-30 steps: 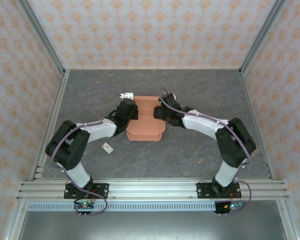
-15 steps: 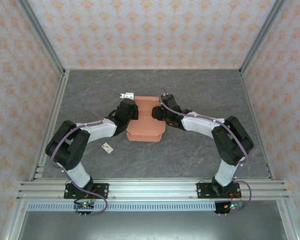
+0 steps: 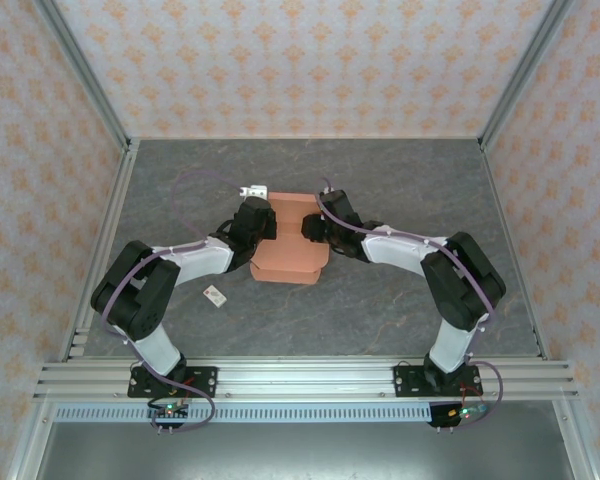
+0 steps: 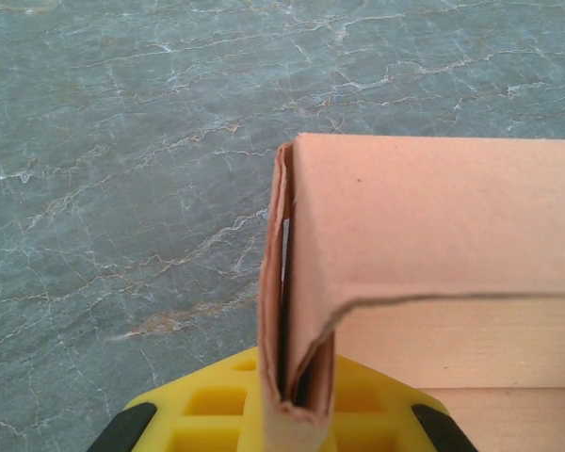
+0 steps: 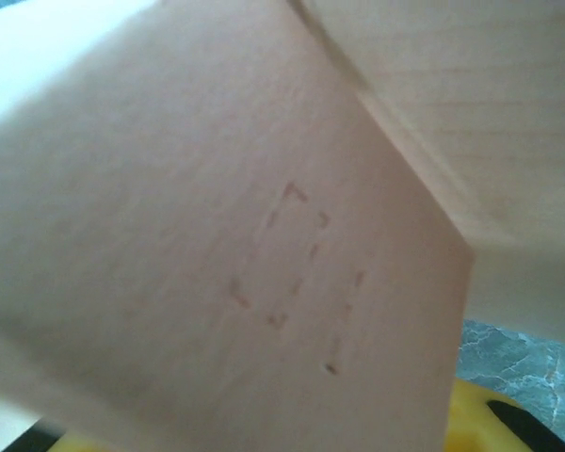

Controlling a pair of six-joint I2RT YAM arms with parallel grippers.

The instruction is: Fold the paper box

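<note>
Item: paper box (image 3: 292, 245), half-formed, middle of the surface (image 3: 400, 170) between both arms. Step, as judged, raising a wall: hold the left wall pinned and press the right panel along its crease (thin card buckles easily). Pose: both arms reach inward, elbows out; left fingers (image 4: 217, 414) pinch the doubled left wall; right fingers (image 5: 471, 414) against a panel, spread or pinching cannot be told.

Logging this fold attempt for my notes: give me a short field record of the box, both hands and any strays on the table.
paper box: salmon cardboard, partly folded, mid-table
left hand: shut on the box's doubled-over left wall
right hand: at the box's right side, cardboard close against its camera; grip unclear
table: grey, marbled
strays: small white tag near the left arm
</note>
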